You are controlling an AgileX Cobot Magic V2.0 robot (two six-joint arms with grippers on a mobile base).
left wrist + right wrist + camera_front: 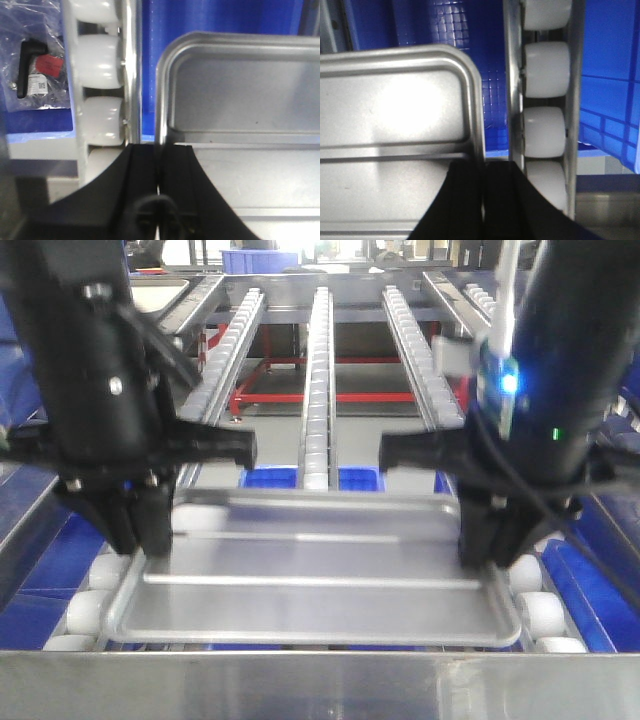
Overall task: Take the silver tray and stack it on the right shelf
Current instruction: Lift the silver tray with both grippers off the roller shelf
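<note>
The silver tray (310, 580), shiny with two raised ridges, lies flat across the white rollers of the right shelf (318, 390), close behind the stainless front lip (320, 685). My left gripper (150, 540) is shut on the tray's left rim (161, 100), one finger inside the rim and one outside. On the opposite side, my right gripper (490, 545) is shut on the right rim (476, 110) in the same way. In both wrist views the black fingers (145, 170) (495, 185) meet at the rim edge.
Roller rails (100, 75) (545, 100) run just outside each gripped rim. Blue bins (270, 478) sit below the rack, and a red frame (290, 395) shows under it. A bagged black part (35, 65) lies left of the left rail.
</note>
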